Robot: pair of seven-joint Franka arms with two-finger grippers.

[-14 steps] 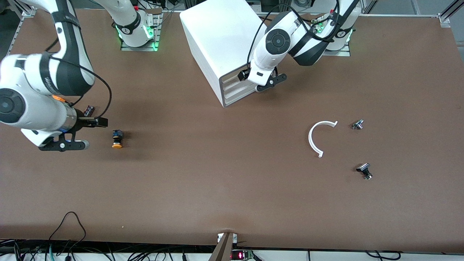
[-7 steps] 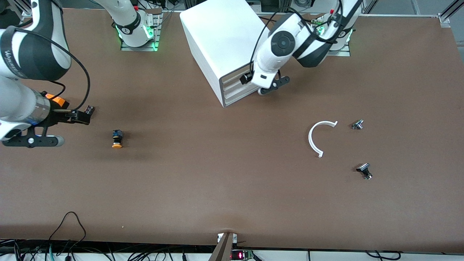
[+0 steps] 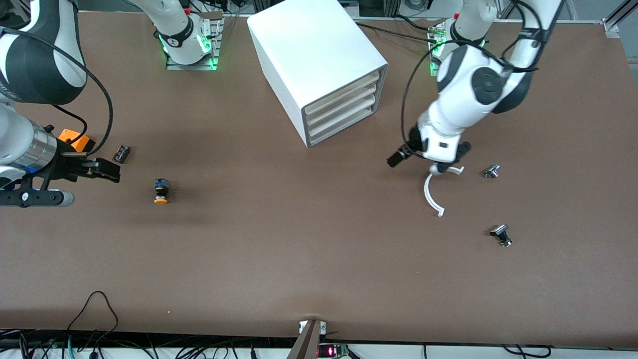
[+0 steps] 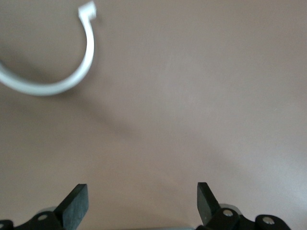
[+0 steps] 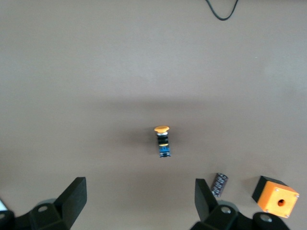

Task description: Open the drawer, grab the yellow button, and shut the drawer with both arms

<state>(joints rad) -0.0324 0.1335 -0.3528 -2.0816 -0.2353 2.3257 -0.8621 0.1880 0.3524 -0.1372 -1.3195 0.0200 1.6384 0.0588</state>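
table [image 3: 299, 249]: brown | on it: cabinet [image 3: 309, 60] | button [image 3: 160, 191] | orange cube [image 3: 73, 139] | white arc [image 3: 431, 194] | black part [image 3: 121, 153]

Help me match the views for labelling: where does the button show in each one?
Front view: the button lies on the table toward the right arm's end, nearer the camera than the black part.
Left wrist view: not in it.
Right wrist view: button at mid-picture.
Shared landmark: the orange cube beside the black part.

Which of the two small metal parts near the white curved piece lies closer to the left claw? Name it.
The small metal part beside the white curved piece, close to the left claw; the other part lies nearer the front camera.
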